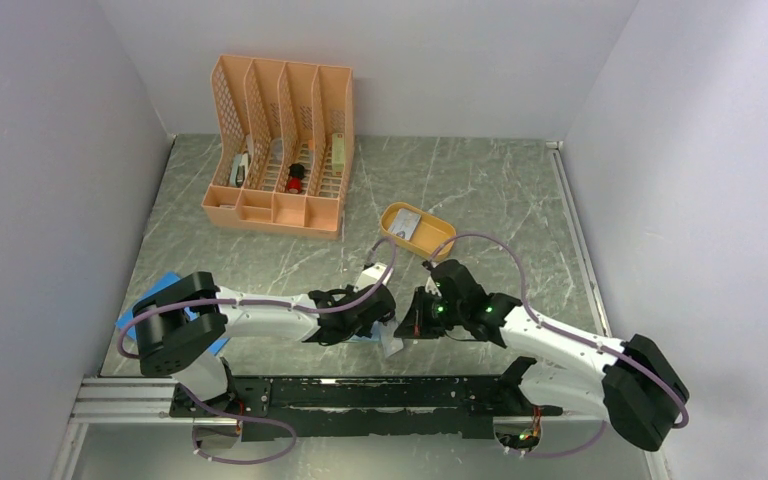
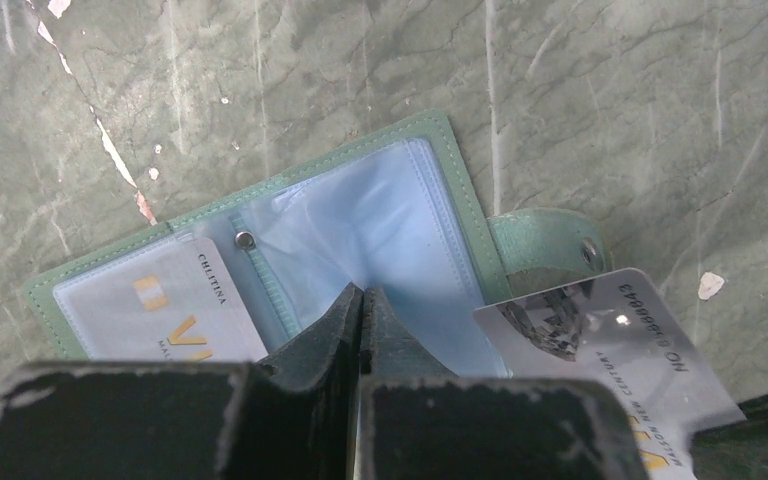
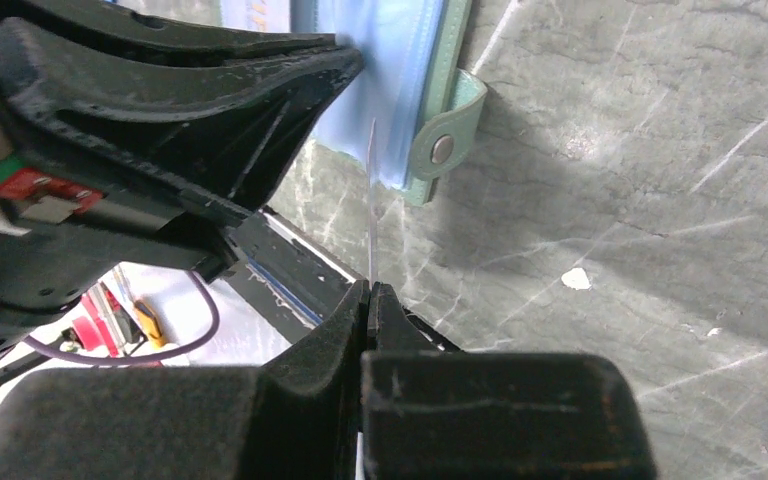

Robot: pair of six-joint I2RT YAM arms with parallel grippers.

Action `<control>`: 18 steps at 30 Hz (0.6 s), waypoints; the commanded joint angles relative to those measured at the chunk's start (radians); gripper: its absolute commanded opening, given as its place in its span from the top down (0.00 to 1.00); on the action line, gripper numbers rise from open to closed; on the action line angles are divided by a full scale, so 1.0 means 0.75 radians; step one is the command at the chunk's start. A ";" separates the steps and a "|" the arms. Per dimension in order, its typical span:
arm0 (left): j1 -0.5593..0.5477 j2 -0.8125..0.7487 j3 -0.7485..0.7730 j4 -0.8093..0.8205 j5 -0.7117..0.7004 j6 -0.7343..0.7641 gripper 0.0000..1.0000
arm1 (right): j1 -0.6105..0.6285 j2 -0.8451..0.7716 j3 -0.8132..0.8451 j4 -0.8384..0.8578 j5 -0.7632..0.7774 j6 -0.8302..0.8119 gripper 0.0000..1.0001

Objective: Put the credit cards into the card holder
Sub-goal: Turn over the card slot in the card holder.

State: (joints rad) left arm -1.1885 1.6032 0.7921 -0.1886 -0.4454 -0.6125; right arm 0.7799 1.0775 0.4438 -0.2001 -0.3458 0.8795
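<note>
The card holder (image 2: 390,200) lies open on the marble table, green-edged with pale blue clear pockets. One credit card (image 2: 160,305) sits in its left pocket. My left gripper (image 2: 362,290) is shut on the clear film of the right pocket, which is drawn up to its tips. My right gripper (image 3: 370,285) is shut on a silver credit card (image 2: 610,340), seen edge-on (image 3: 371,200) in the right wrist view, just beside the holder's snap tab (image 3: 445,150). In the top view both grippers (image 1: 385,318) (image 1: 407,325) meet near the table's front edge.
An orange oval tray (image 1: 440,240) behind the grippers holds another card (image 1: 403,222). An orange file organiser (image 1: 280,150) stands at the back left. A blue flat sheet (image 1: 165,292) lies under the left arm. The black rail (image 1: 360,395) runs along the front.
</note>
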 commanded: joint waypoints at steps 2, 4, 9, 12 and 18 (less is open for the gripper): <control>-0.005 0.026 -0.061 -0.097 0.005 -0.014 0.95 | 0.005 -0.066 -0.008 -0.017 0.046 0.016 1.00; -0.005 0.029 -0.059 -0.094 0.005 -0.014 0.95 | 0.006 -0.054 -0.008 -0.015 0.041 0.016 1.00; -0.005 0.026 -0.054 -0.098 0.002 -0.016 0.95 | 0.006 -0.027 -0.015 -0.020 0.044 0.025 1.00; -0.006 0.026 -0.056 -0.096 0.004 -0.016 0.95 | 0.005 -0.009 -0.016 -0.018 0.039 0.024 1.00; -0.005 0.023 -0.058 -0.095 0.007 -0.020 0.95 | 0.006 0.014 -0.015 -0.010 0.033 0.024 1.00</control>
State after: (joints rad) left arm -1.1885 1.6020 0.7898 -0.1852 -0.4461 -0.6178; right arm 0.7803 1.0779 0.4419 -0.2035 -0.3248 0.8940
